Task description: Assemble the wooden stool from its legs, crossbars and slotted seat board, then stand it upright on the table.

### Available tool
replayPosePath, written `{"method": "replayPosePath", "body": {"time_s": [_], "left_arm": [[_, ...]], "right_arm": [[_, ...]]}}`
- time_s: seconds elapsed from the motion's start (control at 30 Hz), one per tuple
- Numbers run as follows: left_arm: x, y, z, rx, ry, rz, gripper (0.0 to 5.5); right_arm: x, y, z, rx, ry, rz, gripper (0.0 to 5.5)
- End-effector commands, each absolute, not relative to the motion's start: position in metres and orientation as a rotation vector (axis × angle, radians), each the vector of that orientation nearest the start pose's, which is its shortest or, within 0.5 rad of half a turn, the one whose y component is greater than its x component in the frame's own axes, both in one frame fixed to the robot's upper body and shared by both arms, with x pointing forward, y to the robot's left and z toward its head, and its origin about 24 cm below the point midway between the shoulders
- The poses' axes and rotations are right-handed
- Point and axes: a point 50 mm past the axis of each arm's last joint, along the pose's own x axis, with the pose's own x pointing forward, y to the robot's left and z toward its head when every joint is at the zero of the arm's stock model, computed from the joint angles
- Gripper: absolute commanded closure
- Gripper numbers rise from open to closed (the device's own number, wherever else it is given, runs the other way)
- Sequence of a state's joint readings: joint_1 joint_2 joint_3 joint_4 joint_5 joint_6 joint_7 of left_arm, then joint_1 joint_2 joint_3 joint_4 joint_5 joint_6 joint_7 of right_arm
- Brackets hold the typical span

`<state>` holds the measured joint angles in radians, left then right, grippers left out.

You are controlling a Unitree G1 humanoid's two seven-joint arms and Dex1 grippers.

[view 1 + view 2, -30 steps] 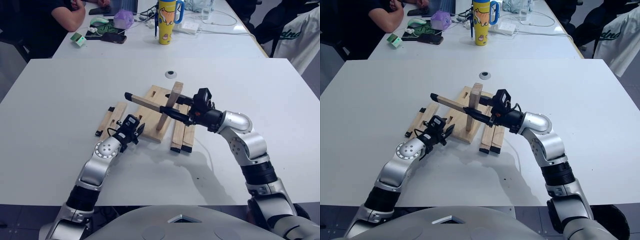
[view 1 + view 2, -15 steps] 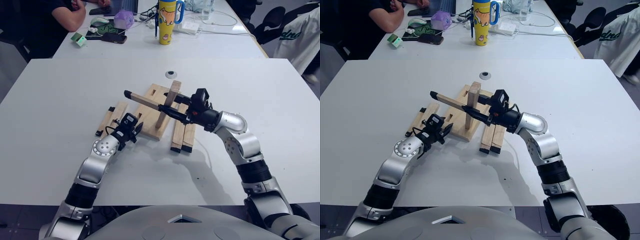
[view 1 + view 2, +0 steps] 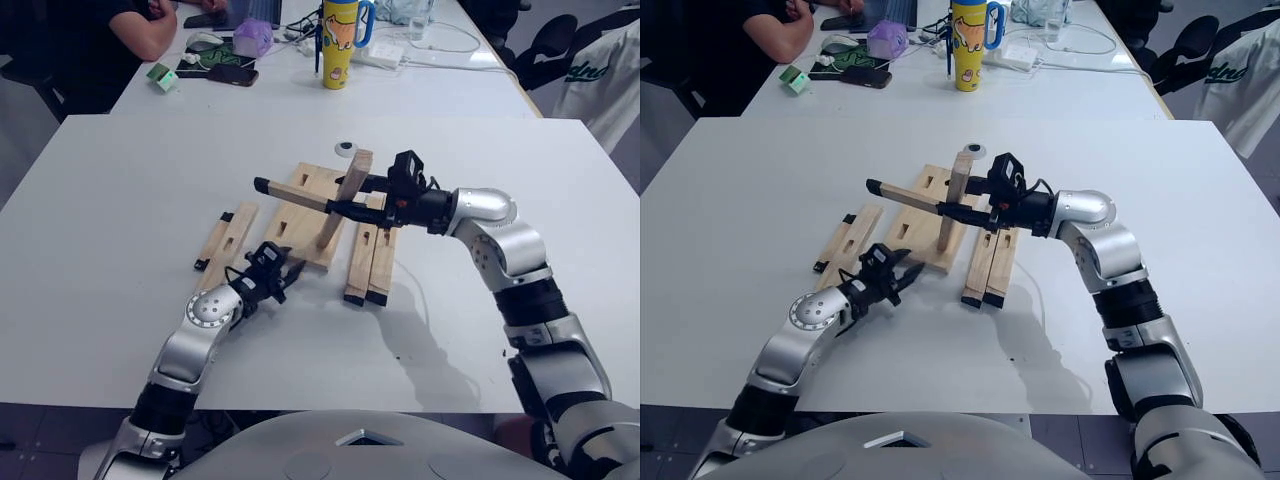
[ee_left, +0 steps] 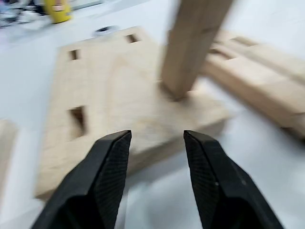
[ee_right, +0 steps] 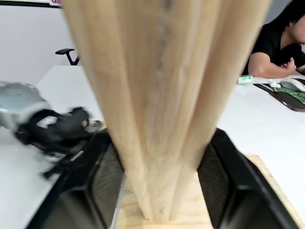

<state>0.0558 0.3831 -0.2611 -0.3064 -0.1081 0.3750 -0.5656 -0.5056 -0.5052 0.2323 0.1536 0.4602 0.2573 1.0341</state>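
While tight around upright leg, right claw (image 3: 338, 208) beside black-tipped leg.

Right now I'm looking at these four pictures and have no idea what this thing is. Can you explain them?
It is a humanoid robot with two arms, each ending in two black fingers. Two pictures look down from its head; the other two come from cameras on its wrists. On the table lie a slotted seat board, a left pair of bars and a right pair of bars. The right arm's fingers are shut on a tilted wooden post standing on the board; a black-tipped bar sticks out sideways from it. The left arm's fingers are open and empty, near the board's front edge.
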Motion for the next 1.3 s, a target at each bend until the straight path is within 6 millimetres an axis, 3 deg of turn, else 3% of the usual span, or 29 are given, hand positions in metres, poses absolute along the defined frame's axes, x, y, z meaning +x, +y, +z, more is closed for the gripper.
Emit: {"method": "replayPosePath", "body": {"time_s": [0.03, 0.17, 0.43, 0.6, 0.63, 0.9, 1.0, 1.1, 1.2, 1.3], "left_arm": [[0.209, 0.146, 0.075, 0.270, 0.329, -0.967, 3.46], [0.217, 0.156, 0.087, 0.257, 0.334, -0.979, 3.46], [0.212, 0.149, 0.068, 0.183, 0.379, -0.964, 3.46], [0.211, 0.146, 0.059, 0.167, 0.396, -0.953, 3.46], [0.211, 0.146, 0.058, 0.164, 0.398, -0.951, 3.46], [0.199, 0.145, 0.043, 0.129, 0.446, -0.961, 3.46], [0.194, 0.142, 0.042, 0.128, 0.455, -0.981, 3.46], [0.196, 0.137, 0.042, 0.134, 0.440, -0.988, 3.46], [0.198, 0.130, 0.042, 0.141, 0.427, -0.997, 3.46], [0.198, 0.124, 0.041, 0.135, 0.420, -1.002, 3.46]], "right_arm": [[0.298, -0.165, 0.081, -0.192, 0.391, 1.239, 3.43], [0.305, -0.174, 0.091, -0.246, 0.425, 1.320, 3.43], [0.327, -0.163, 0.121, -0.342, 0.379, 1.419, 3.43], [0.329, -0.157, 0.136, -0.394, 0.354, 1.453, 3.43], [0.328, -0.157, 0.138, -0.390, 0.354, 1.455, 3.07], [0.328, -0.167, 0.146, -0.320, 0.244, 1.312, 1.88], [0.315, -0.185, 0.137, -0.308, 0.301, 1.249, 1.83], [0.286, -0.201, 0.111, -0.289, 0.426, 1.213, 1.83], [0.263, -0.197, 0.084, -0.249, 0.464, 1.158, 1.83], [0.245, -0.182, 0.070, -0.208, 0.434, 1.126, 1.83]]}}
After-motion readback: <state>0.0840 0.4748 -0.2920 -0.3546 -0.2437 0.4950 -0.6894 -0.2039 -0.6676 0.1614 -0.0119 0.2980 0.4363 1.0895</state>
